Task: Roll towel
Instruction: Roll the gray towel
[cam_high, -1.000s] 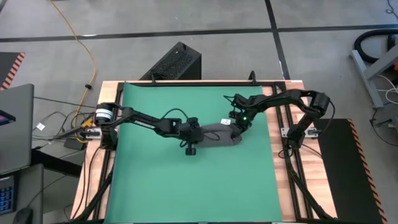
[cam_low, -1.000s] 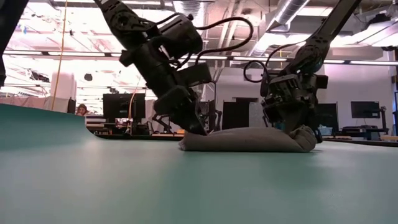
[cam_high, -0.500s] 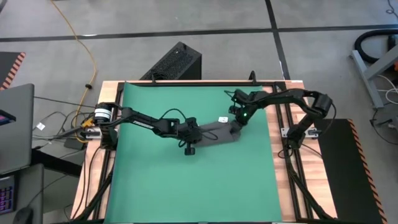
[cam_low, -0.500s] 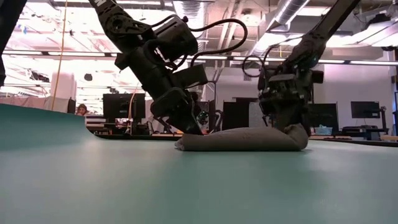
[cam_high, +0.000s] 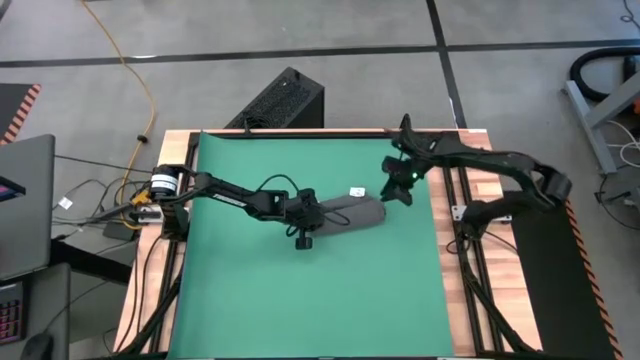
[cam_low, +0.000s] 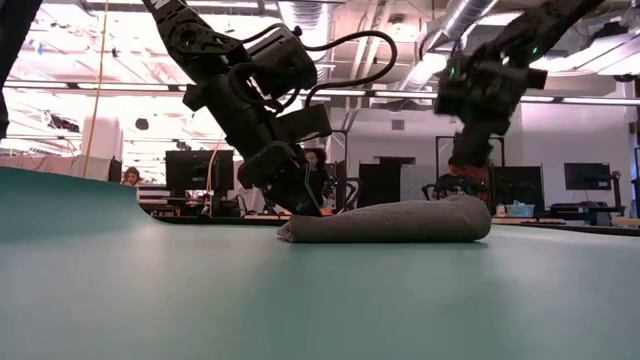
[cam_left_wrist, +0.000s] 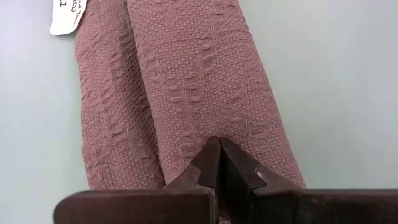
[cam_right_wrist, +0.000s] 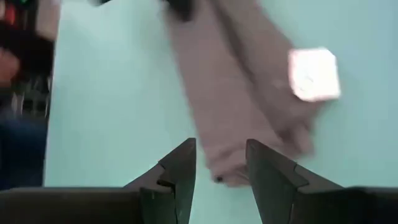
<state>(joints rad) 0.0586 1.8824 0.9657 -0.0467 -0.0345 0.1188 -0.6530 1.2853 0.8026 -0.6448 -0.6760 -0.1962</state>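
The towel (cam_high: 345, 213) lies rolled near the tabletop's middle on the green mat (cam_high: 250, 300), its long axis running left to right. The left gripper (cam_high: 318, 215), jaws shut, presses its left end; the right gripper (cam_high: 398, 190), jaws parted and empty, hangs raised just beyond the right end.

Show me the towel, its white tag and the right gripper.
towel (cam_high: 350, 213), high view, middle of the roll.
white tag (cam_high: 357, 192), high view, its centre.
right gripper (cam_right_wrist: 221, 163), right wrist view, between the open jaws.

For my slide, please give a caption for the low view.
Left gripper pins one end of the rolled towel; right gripper hangs open above the other.
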